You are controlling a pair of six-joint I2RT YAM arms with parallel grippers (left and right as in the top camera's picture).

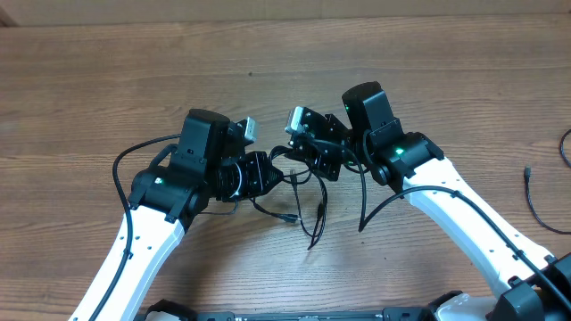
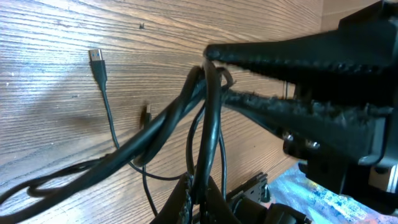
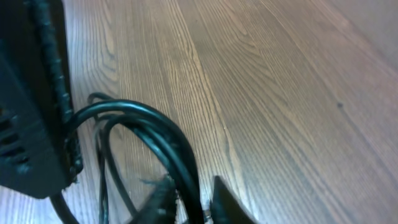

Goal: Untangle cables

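Note:
A knot of thin black cables (image 1: pixel 302 189) hangs between my two grippers above the middle of the table, with plug ends (image 1: pixel 290 217) trailing onto the wood. My left gripper (image 1: pixel 268 174) is shut on a bundle of the cables (image 2: pixel 161 124), pinched between its fingertips (image 2: pixel 202 193). My right gripper (image 1: pixel 308 160) faces it closely. In the right wrist view a cable loop (image 3: pixel 168 137) runs between the right gripper (image 3: pixel 193 199) fingers, lying against the left finger with a gap to the other one, so the jaws stand slightly open. A USB plug (image 2: pixel 95 56) lies on the table.
Another thin black cord (image 1: pixel 535 201) lies on the wood at the far right edge. Thicker arm cables (image 1: pixel 116 174) loop beside the left arm and under the right arm (image 1: pixel 368 203). The right gripper's ribbed fingers (image 2: pixel 292 56) fill the upper right of the left wrist view.

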